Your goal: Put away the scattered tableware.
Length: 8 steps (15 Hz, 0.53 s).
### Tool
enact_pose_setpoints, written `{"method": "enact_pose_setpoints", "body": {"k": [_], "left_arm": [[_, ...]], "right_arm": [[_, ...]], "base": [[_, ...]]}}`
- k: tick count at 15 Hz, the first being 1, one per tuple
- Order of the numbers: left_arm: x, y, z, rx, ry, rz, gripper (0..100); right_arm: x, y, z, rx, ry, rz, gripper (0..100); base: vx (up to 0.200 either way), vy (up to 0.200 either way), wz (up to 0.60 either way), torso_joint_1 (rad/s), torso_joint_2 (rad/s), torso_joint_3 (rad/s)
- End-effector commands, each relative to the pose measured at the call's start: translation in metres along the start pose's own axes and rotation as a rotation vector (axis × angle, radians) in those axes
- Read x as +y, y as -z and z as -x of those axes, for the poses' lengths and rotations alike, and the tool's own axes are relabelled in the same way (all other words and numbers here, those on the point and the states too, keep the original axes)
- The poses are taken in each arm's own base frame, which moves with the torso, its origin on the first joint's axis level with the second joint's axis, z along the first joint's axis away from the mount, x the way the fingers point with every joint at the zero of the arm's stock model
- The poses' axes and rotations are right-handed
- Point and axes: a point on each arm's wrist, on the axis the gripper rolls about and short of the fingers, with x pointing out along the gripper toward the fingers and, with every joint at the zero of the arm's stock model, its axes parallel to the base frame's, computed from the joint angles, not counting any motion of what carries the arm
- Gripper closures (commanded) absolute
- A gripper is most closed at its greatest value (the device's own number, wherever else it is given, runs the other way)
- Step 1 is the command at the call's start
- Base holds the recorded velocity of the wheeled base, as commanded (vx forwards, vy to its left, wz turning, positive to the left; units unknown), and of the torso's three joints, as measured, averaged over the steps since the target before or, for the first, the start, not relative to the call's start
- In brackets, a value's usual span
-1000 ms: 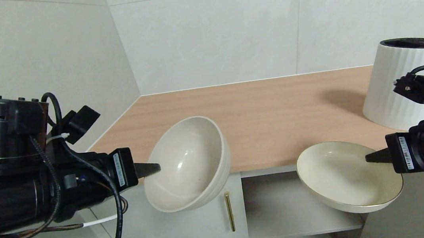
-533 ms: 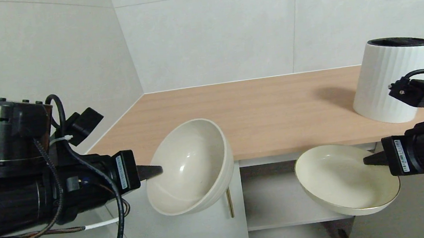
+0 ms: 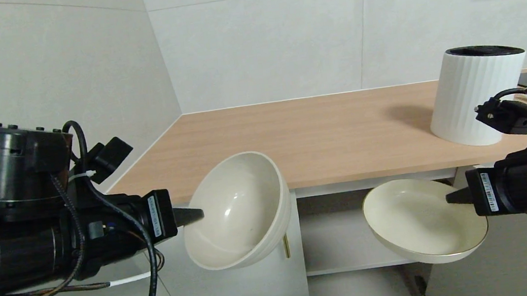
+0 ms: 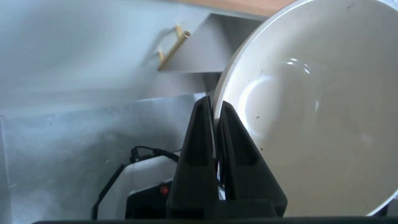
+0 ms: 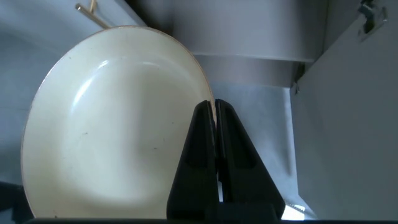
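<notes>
Head view, left to right. Left gripper (image 3: 199,215): black, tapered fingers pinched shut on the rim of the bowl (image 3: 236,210). Bowl is deep, round, glossy cream ceramic, tipped on its side with the opening facing the camera. It is held in the air in front of the counter edge, over the white cabinet door (image 3: 240,294). A slim brass bar handle (image 3: 285,247) sits on that door, partly hidden behind the bowl.

Countertop (image 3: 316,132): smooth, light wood grain, meeting a wall (image 3: 261,44) of large pale matte tiles. Below it, right of the door, an open shelf (image 3: 340,253), plain white board.

Plate (image 3: 420,219): shallow, round, glossy cream, thin darker line along the rim, tilted, held in the air in front of the open shelf and below the counter edge. Right gripper (image 3: 448,198): black, fingers closed on the plate's right rim.

Container (image 3: 478,93): white cylinder, vertically ribbed, dark top, upright on the countertop's right end.

Left wrist view: fingers (image 4: 200,143) nearly together, bowl (image 4: 311,112) rim clamped between them, one finger inside the wall, one outside; handle (image 4: 171,46) beyond.

Right wrist view: fingers (image 5: 200,149) narrow, plate (image 5: 118,118) rim between them, plate face spreading away from the tips.
</notes>
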Motion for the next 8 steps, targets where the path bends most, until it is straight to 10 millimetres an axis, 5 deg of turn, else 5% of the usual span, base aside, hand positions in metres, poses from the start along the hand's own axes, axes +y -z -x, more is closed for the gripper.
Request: {"method": "enact_pose_setpoints", "body": {"k": [1,8], "left_arm": [[0.0008,0.0003,-0.0030,0.008,-0.005,0.002,100],[0.0022,0.0014,-0.0073,0.022,-0.015,0.005,100]], "right_arm": [[0.0000,0.0017,-0.0084,0.018,0.011,0.002,100],[0.0003,0.0030,-0.0162,0.035,0.020,0.004,100]], "base": [[0.000,0.000,0.00,0.000,0.00,0.000],[0.000,0.000,0.00,-0.007,0.02,0.008]]}}
